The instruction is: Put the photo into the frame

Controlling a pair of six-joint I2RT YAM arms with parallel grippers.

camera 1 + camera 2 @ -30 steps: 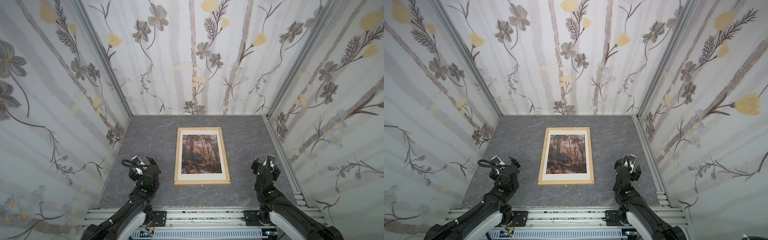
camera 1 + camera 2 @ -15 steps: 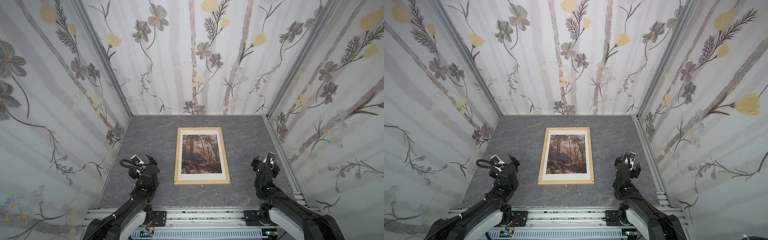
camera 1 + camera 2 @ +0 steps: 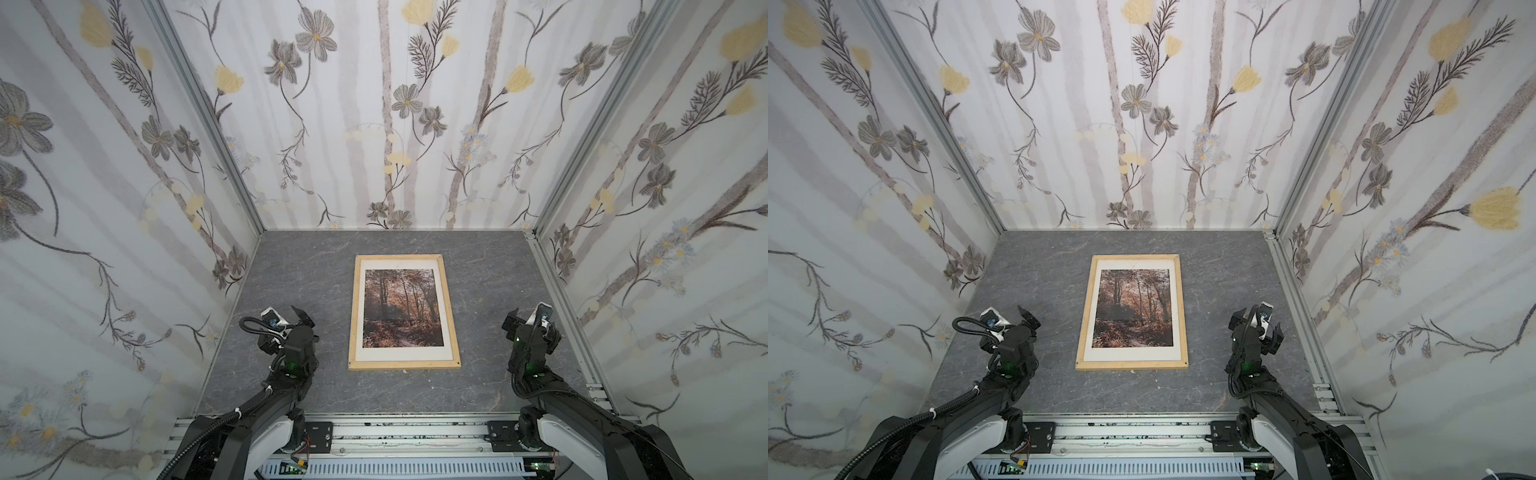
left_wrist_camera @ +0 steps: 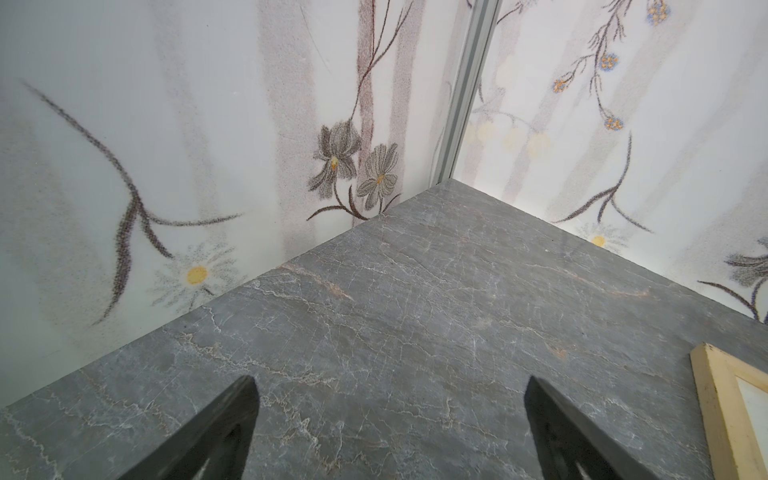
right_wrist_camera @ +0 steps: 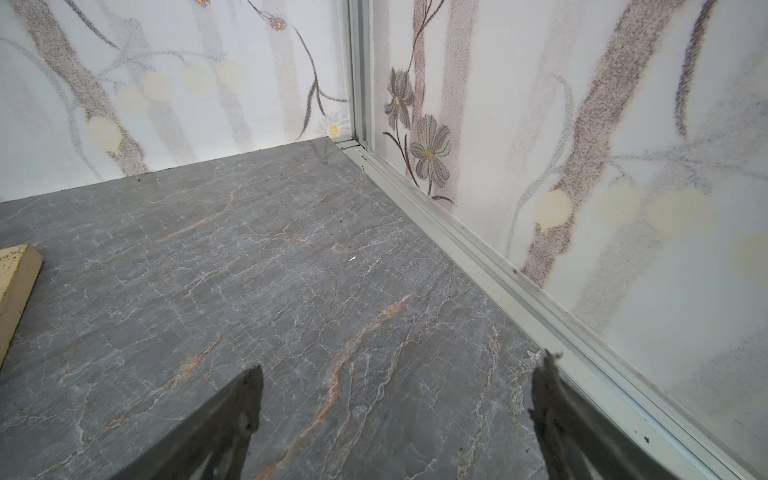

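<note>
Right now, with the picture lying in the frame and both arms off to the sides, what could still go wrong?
1. The frame lies loose on the table between the open left gripper and right gripper; an arm sweeping inward could shove it askew.
2. Nothing visible locks the photo in, so lifting the frame might spill it.
3. The right gripper's outer finger sits close to the wall rail and could scrape it.
</note>
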